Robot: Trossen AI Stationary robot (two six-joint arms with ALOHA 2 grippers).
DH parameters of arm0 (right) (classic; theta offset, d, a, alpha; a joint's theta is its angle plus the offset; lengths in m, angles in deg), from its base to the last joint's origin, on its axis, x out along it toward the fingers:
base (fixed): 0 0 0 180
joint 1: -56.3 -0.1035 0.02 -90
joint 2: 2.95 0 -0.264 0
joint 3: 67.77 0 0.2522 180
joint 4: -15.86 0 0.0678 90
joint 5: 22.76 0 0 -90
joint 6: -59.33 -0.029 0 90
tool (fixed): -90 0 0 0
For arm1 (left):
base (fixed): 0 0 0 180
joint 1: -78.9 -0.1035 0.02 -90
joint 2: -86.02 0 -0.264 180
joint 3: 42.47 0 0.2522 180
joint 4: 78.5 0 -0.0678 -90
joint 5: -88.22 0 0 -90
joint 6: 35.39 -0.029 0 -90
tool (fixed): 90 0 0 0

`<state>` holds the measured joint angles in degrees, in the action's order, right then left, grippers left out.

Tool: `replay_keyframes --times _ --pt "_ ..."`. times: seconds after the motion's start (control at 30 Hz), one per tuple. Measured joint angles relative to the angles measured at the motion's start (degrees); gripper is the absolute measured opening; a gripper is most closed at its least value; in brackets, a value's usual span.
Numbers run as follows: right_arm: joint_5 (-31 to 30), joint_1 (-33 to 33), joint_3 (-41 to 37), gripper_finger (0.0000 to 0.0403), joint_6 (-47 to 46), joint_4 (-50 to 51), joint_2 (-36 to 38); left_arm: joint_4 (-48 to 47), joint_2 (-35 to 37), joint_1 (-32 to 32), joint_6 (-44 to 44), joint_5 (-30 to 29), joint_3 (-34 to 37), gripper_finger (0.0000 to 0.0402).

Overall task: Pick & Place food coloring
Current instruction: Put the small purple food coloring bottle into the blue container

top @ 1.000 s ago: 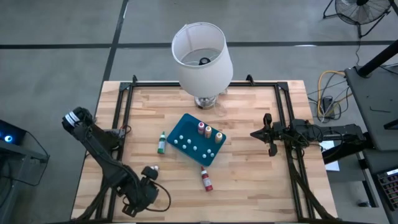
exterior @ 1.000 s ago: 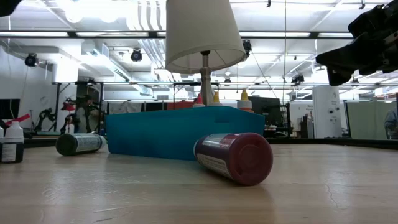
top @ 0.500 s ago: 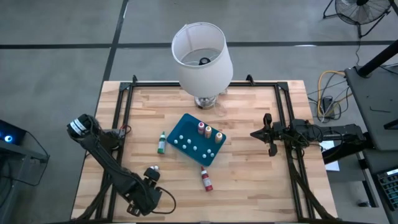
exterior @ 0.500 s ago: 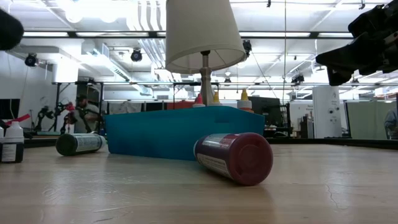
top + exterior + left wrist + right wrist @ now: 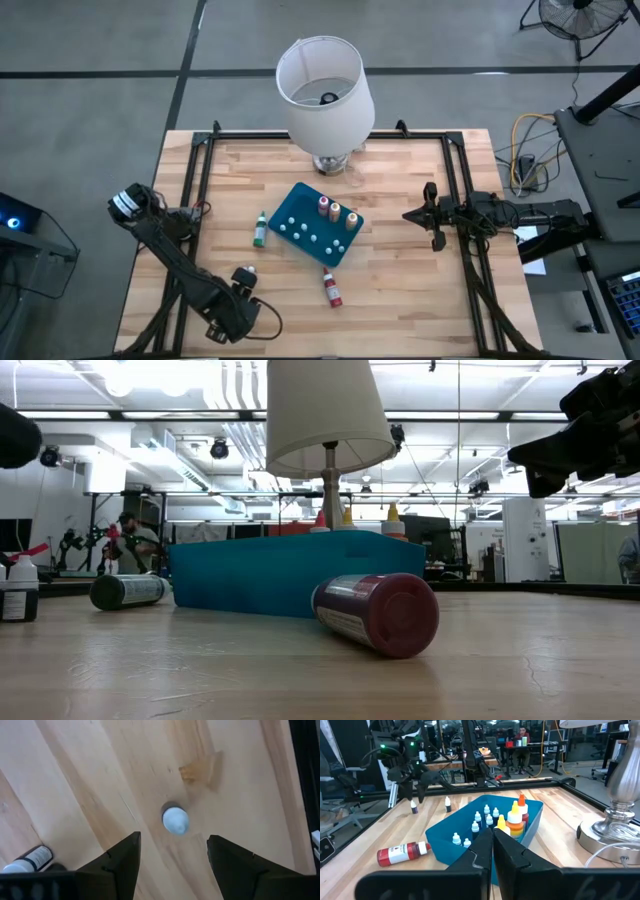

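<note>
Food coloring bottles: a green one (image 5: 259,233) lies on its side left of the teal tray (image 5: 300,198), a red one (image 5: 331,289) lies near the tray's near corner, and three stand upright in the tray (image 5: 336,211). A small dark bottle with a white cap (image 5: 175,820) stands upright near the table's left front. My left gripper (image 5: 174,839) hangs open above it, pointing down, one finger on either side of the cap and clear of it. My right gripper (image 5: 432,215) is shut and level at the table's right side, holding nothing.
A white-shaded lamp (image 5: 324,90) stands at the far middle, its base behind the tray. Another small bottle (image 5: 27,861) stands at the edge of the left wrist view. Black rails (image 5: 200,170) run along the table's left and right sides. A person sits beyond the table (image 5: 128,545).
My left gripper has come down toward the small white-capped bottle, staying open; in the low view its dark body now shows at the upper left. The bottles and the tray have not moved.
</note>
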<state>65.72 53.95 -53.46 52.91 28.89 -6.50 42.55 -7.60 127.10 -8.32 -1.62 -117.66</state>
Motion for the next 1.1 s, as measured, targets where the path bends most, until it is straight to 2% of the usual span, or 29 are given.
replay_keyframes --times 0.43,1.1 --pt "0.0 0.0 0.0 0.0008 0.0 0.0 0.0 5.4 -0.3 -1.0 0.4 -0.1 2.5 0.02" --pt "0.0 0.0 0.0 0.0009 0.0 0.0 0.0 8.2 -1.5 -1.3 1.6 -0.1 2.8 0.02"
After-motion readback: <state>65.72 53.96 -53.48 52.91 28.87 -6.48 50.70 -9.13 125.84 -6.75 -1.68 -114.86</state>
